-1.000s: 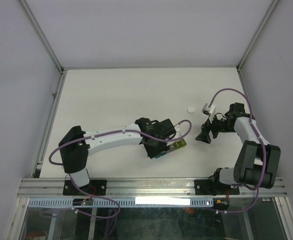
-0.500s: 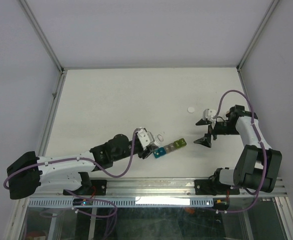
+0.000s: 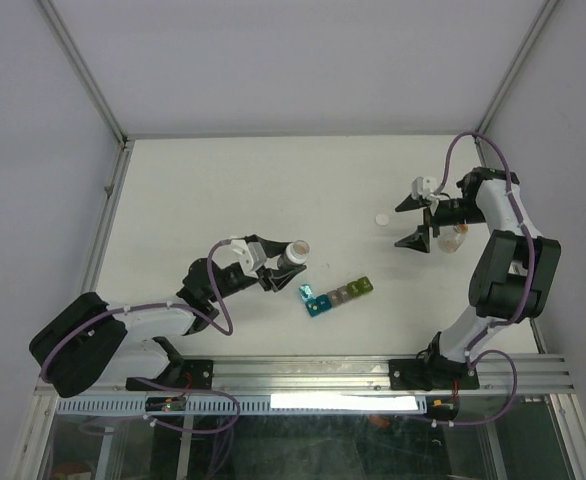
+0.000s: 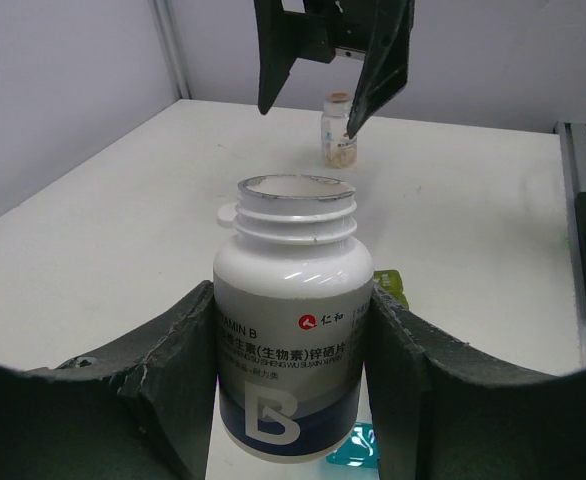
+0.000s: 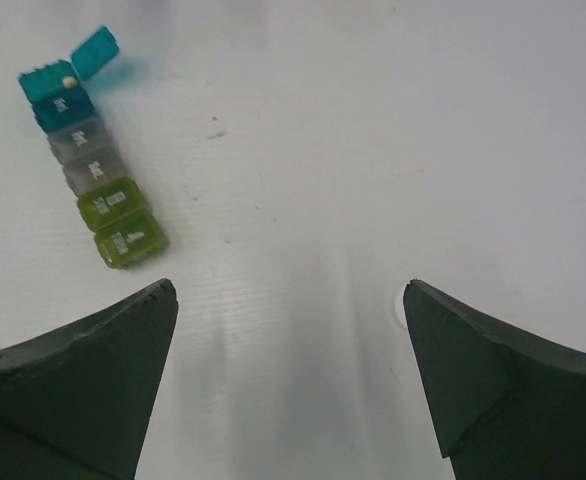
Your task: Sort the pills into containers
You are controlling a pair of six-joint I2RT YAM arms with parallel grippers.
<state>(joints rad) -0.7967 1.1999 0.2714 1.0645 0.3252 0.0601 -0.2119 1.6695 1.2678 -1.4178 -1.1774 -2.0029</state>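
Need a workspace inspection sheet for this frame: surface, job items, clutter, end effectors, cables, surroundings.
Surface: white table, a few faint marks, no spills seen.
Job's things: pill organizer strip flat on the table, end lid flipped open with one pill in that compartment, other lids shut. Uncapped Vitamin B bottle in the left grasp. Small pill bottle stands by the right arm.
Clutter: white round lid loose on the table.
End effectors: left end effector shut on the Vitamin B bottle; right end effector wide open, empty.
Cables: purple cables loop along both arms, no snag seen.
Surroundings: grey walls, aluminium rail at the near edge.
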